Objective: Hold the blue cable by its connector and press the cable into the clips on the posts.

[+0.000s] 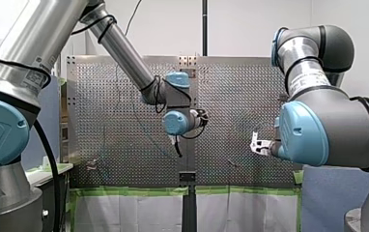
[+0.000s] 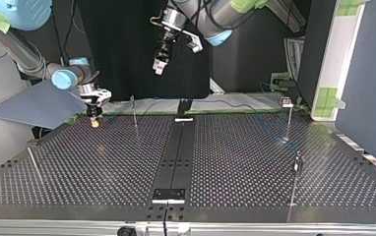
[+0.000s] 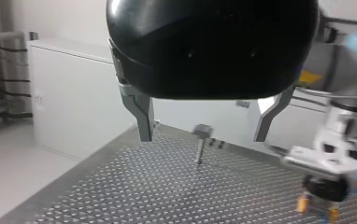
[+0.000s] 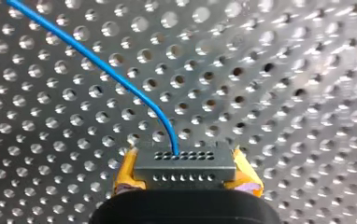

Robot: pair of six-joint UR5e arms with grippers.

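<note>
My right gripper (image 4: 185,177) is clamped on the grey connector (image 4: 184,161), the block pinched from both sides between the yellow pads (image 4: 125,175). The blue cable (image 4: 97,63) leaves the connector's upper row of holes, bends, and runs away ahead of the gripper across the perforated table (image 4: 284,93), lying low over the holes. From the top view that gripper (image 2: 94,120) is down at the table's (image 2: 102,172) far edge, near the corner at the view's left, with its tips at the surface. My left gripper (image 2: 158,68) hangs high over the far edge near the middle, well apart from the connector and the cable. Its metal fingers (image 3: 144,119) stand wide apart and hold nothing. In its own wrist view a thin post (image 3: 200,142) with a clip head shows ahead, between those fingers. My right gripper (image 3: 319,207) sits off to one side of it, low on the table. More slim posts (image 2: 288,120) stand toward the table's other side.
</note>
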